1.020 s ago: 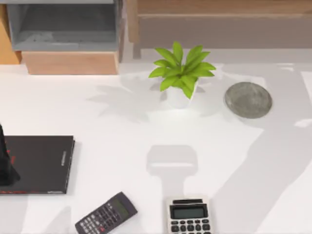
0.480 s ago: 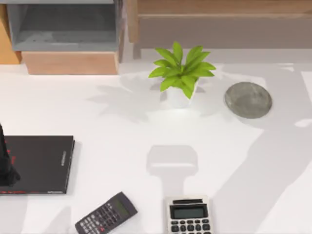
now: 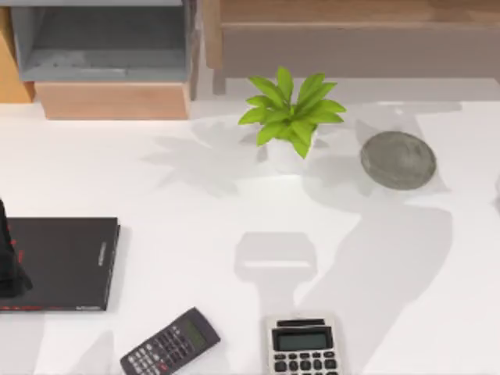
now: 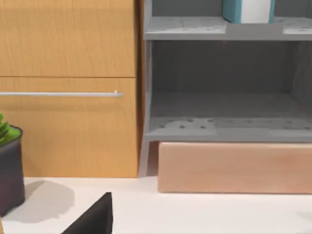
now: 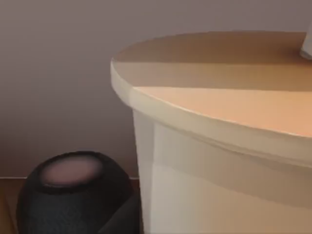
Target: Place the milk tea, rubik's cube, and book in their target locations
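Nearest, along the front edge of the white desk point(image 3: 195, 203): a dark slanted scientific calculator point(image 3: 169, 344) and, just to its right, a pale boxy desktop calculator point(image 3: 302, 345), apart from each other. Slightly farther back at the desk's left side, a thin flat black book with red marks point(image 3: 66, 264), lying closed, with the dark left gripper point(image 3: 9, 266) over its left end (jaws open or closed: cannot tell). Beyond the middle of the desk, a small leafy green plant in a white pot point(image 3: 289, 121), upright, and to its right, near but not touching, a round grey stone-like coaster disc point(image 3: 398, 160), bare on top. At the far left, against the back, a grey open shelf unit point(image 4: 219, 129) resting on a pale wooden block point(image 4: 234, 168), beside a wooden cabinet front with a thin metal handle point(image 4: 61, 94); standing upright on the upper shelf, seen from the left wrist, a thick teal-blue book with white page edges point(image 4: 246, 9). Elsewhere, very close before the right wrist camera, a tall plastic cup of milk tea with a peach-beige top point(image 5: 214, 122), a sliver of white straw point(image 5: 307, 46) at its rim, next to a dark rounded speaker-like object point(image 5: 73, 190); gripped by the right arm's jaws or not, cannot tell.
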`<action>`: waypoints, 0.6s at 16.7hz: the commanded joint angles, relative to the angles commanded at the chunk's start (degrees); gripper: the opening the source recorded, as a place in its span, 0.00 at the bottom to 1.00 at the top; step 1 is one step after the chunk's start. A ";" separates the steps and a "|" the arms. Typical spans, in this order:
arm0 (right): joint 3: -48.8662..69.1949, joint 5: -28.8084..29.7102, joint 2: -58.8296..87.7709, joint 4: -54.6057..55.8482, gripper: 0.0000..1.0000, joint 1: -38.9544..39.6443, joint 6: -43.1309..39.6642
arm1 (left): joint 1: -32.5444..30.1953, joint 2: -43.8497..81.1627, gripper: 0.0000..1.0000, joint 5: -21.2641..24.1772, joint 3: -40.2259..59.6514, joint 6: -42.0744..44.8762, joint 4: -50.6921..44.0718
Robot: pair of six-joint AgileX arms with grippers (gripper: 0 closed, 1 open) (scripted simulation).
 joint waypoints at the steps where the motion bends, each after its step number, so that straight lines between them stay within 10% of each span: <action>1: -1.39 -0.09 -1.22 0.16 0.00 0.51 0.57 | 0.00 0.00 1.00 0.00 0.00 0.00 0.00; 10: -14.39 -3.32 -10.75 2.70 0.00 -11.10 -4.87 | 0.00 0.00 1.00 0.00 0.00 0.00 0.00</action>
